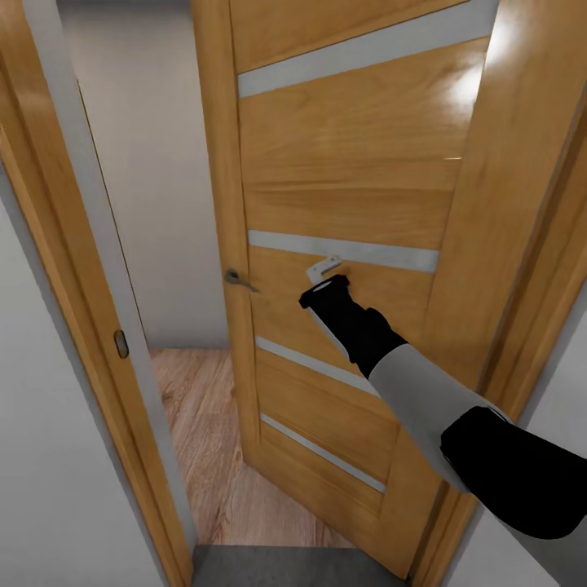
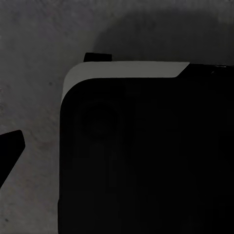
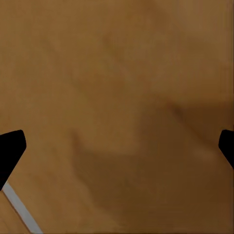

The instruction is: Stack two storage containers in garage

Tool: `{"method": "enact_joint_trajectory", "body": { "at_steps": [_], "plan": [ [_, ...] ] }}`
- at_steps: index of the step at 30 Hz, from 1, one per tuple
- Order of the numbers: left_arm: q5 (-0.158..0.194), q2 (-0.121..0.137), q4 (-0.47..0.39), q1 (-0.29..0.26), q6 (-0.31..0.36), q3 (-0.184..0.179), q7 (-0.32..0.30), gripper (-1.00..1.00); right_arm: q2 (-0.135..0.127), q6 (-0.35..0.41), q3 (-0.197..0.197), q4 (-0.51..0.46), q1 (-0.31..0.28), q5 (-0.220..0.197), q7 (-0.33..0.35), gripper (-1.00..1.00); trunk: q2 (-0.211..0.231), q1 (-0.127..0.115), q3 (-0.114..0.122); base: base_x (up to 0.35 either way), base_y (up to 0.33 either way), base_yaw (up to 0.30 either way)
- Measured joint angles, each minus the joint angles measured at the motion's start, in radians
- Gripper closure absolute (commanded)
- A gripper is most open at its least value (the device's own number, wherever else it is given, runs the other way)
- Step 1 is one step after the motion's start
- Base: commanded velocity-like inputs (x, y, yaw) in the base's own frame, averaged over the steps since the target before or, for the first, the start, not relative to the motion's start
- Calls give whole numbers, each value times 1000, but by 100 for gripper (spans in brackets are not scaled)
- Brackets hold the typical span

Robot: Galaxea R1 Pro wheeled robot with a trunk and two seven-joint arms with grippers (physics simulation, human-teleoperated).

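The two storage containers are out of view. My right arm reaches forward, and my right gripper (image 1: 324,270) rests against the face of a wooden door (image 1: 350,163). In the right wrist view the door's wood (image 3: 117,97) is very close, and the black fingertips (image 3: 10,148) stand far apart at the two edges, so this gripper is open with nothing in it. My left gripper hangs low over the dark grey concrete floor (image 2: 34,58). One of its fingertips (image 2: 10,146) shows wide to the side, and it holds nothing.
The door has grey stripes and a metal handle (image 1: 237,280) and stands ajar. Through the gap I see light wood plank flooring (image 1: 204,424) and a pale wall. The door frame (image 1: 81,310) is close on the left. My black base (image 2: 146,156) is below the left gripper.
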Motion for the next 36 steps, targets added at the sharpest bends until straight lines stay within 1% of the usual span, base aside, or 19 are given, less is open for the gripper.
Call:
{"method": "enact_joint_trajectory", "body": {
  "at_steps": [3, 7, 10, 12, 16, 19, 26, 33, 34, 35, 36],
  "plan": [
    [0, 0, 0, 0, 0, 0, 0, -100, 0, -9, 1, 7, -2, -5, -3, -100, 0, 0, 0, 0, 0, 0],
    [1, 0, 0, 0, 0, 0, 0, -100, 0, -32, 2, 31, -6, 2, -5, -100, 0, 0, 0, 0, 0, 0],
    [0, 0, 0, 0, 0, 1, 0, -100, 0, -47, 1, 49, -10, -3, -5, -100, 0, 0, 0, 0, 0, 0],
    [1, 0, 0, 0, 0, 1, 0, -100, 0, -76, 1, 87, -22, -4, -4, -100, 0, 0, 0, 0, 0, 0],
    [0, 0, 0, 0, 0, 2, 0, -100, 0, -126, -1, 197, -65, -13, -4, -100, 0, 0, 0, 0, 0, 0],
    [0, 0, 0, 0, 0, 2, 1, -100, 0, -145, -4, 242, -80, -9, -5, -100, 0, 0, 0, 0, 0, 0],
    [0, 0, 0, 0, 0, 3, 1, -100, 0, -150, -6, 251, -84, -8, -3, -100, 0, 0, 0, 0, 0, 0],
    [1, 0, 0, 0, 0, 3, 1, -100, 0, -131, -7, 249, -85, 4, -5, -100, 0, 0, 0, 0, 0, 0],
    [1, 0, 0, 0, 0, 3, 1, -100, 0, -120, -7, 246, -85, 8, -5, -100, 0, 0, 0, 0, 0, 0],
    [1, 0, 0, 0, 0, 3, 1, -100, 0, -97, -8, 209, -85, 16, -5, -100, 0, 0, 0, 0, 0, 0],
    [2, 0, 0, 0, 0, 3, 1, -100, 0, -90, -8, 194, -85, 16, -4, -100, 0, 0, 0, 0, 0, 0]
  ]
}}
